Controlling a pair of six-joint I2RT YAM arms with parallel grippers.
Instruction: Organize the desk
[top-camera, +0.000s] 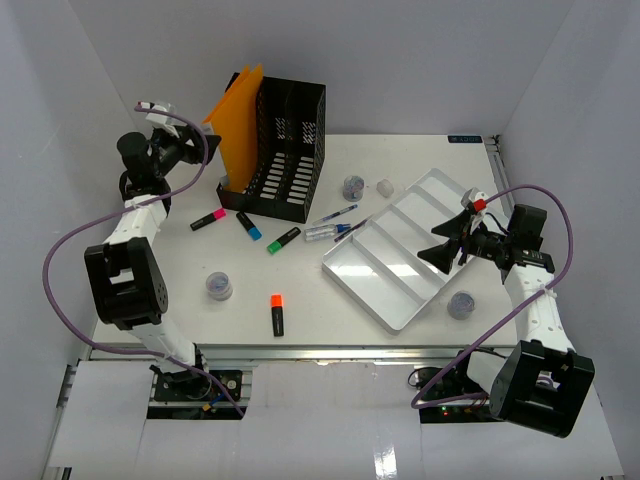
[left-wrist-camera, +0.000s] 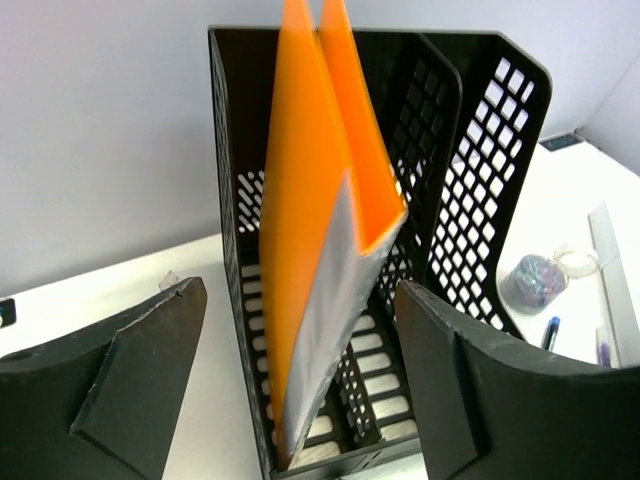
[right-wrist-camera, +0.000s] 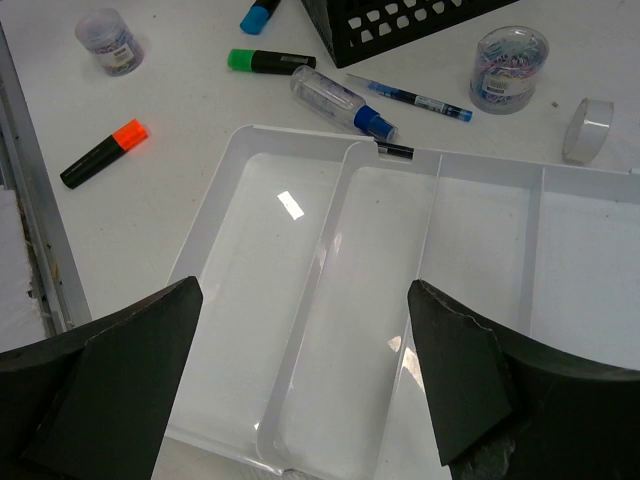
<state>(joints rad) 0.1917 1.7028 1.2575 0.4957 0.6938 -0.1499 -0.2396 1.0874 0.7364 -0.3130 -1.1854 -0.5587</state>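
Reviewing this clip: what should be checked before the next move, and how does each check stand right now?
1. The left gripper is open, jaws apart from the orange folder: ok.
2. The orange folder stands inside the black file holder: ok.
3. The right gripper is open and empty above the white tray: ok.
4. The white tray compartments in view are empty: ok.
5. The desk is organized: not ok; the orange highlighter and green highlighter lie loose.

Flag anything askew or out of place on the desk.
The white tray sits diagonal to the desk edge, visible compartments bare. Lying loose: pink highlighter, blue highlighter, green highlighter by the black file rack, orange highlighter near the front edge. The orange folder leans tilted in the rack. Nothing looks spilled.
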